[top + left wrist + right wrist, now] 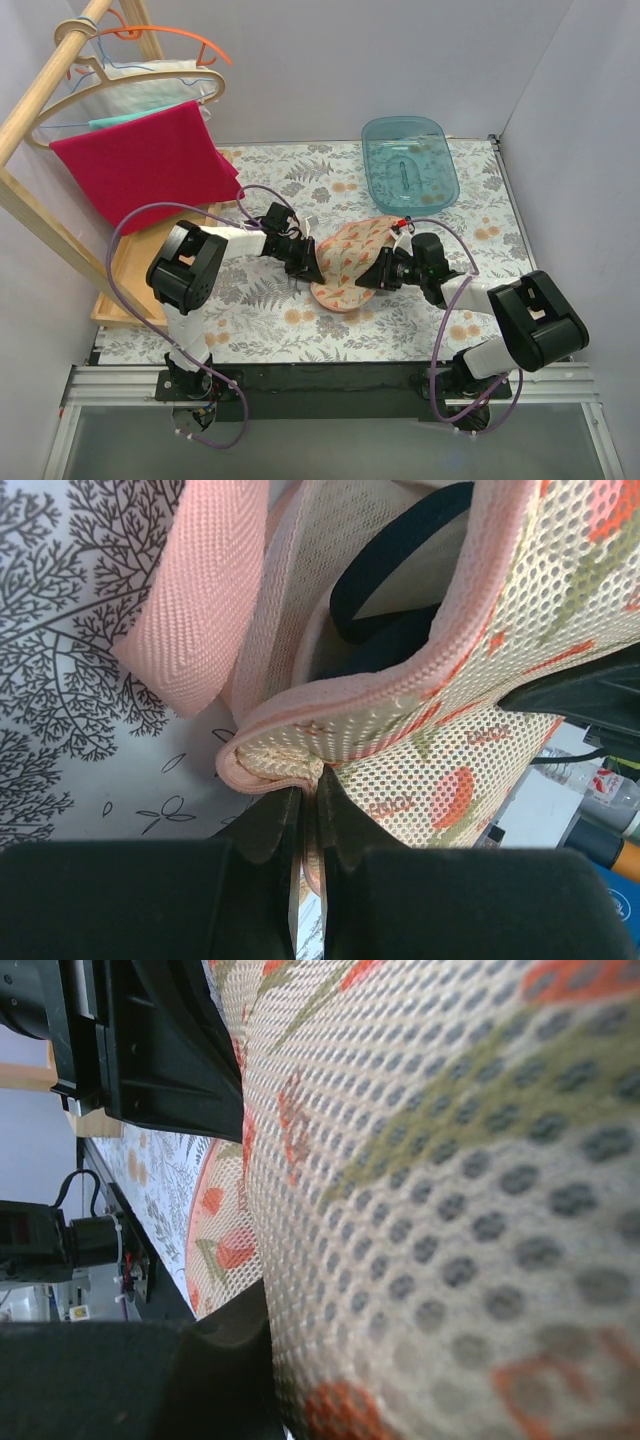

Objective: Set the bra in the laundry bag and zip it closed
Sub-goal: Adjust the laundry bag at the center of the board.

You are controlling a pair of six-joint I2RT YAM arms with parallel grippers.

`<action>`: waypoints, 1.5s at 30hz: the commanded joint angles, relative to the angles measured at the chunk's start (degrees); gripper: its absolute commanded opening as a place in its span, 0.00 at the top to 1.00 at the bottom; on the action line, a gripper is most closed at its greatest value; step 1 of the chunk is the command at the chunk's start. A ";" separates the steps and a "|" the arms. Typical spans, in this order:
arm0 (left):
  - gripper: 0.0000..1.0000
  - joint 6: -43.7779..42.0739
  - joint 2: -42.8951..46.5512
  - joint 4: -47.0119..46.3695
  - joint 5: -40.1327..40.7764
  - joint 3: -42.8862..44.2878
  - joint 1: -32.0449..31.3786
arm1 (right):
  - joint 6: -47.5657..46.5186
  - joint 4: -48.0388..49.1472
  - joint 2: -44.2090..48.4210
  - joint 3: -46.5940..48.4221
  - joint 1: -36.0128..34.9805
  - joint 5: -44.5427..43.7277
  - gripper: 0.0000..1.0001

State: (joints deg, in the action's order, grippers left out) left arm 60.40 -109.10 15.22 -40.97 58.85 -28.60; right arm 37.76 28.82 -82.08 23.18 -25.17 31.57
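The peach-pink floral laundry bag is held partly raised off the table between my two grippers, its lower lobe resting on the cloth. My left gripper is shut on the bag's pink zipper edge, with the pink loop beside it. The bag is open, and the dark navy bra shows inside it in the left wrist view. My right gripper is pressed on the bag's right side. The bag's mesh fills the right wrist view beside one dark finger; the other finger is hidden.
A translucent teal tub stands at the back right. A red towel hangs on a hanger from the wooden rack at the left, whose base board lies on the table's left side.
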 commanded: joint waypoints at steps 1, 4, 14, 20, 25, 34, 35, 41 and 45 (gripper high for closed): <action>0.94 -1.79 -0.33 4.11 4.75 0.92 -0.32 | 4.16 6.60 -0.71 2.92 0.03 4.03 0.83; 0.76 0.32 3.00 2.97 8.26 0.13 -0.32 | 9.25 7.57 -1.76 2.57 -0.06 1.66 0.84; 0.47 6.92 24.00 -0.89 25.50 -10.13 -0.14 | 25.49 9.50 -7.65 3.45 -0.32 -5.91 0.84; 0.40 12.81 41.74 -6.87 27.16 -19.90 -5.04 | 32.63 9.07 -9.58 7.14 -2.43 -8.89 0.84; 0.40 12.91 45.20 -10.47 27.35 -24.48 -13.14 | 33.87 4.94 -11.69 11.71 -4.97 -8.72 0.84; 0.43 8.42 41.00 -14.87 27.61 -25.19 -19.12 | 33.43 -1.57 -11.43 13.82 -6.21 -7.84 0.84; 0.43 8.33 40.29 -16.79 27.79 -24.93 -19.39 | 33.35 -1.83 -11.61 14.17 -6.21 -7.49 0.84; 0.44 8.15 34.14 -20.14 29.63 -22.56 -21.75 | 32.91 -4.12 -12.57 16.02 -6.38 -5.82 0.85; 0.47 9.02 30.88 -20.58 33.66 -21.85 -23.52 | 32.73 -4.21 -12.75 16.55 -6.38 -4.59 0.85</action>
State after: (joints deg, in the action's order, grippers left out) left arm 69.71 -76.58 -2.52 -12.36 34.72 -50.37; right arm 70.39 24.93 -94.24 37.36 -31.24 24.51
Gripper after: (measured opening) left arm 0.541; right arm 0.218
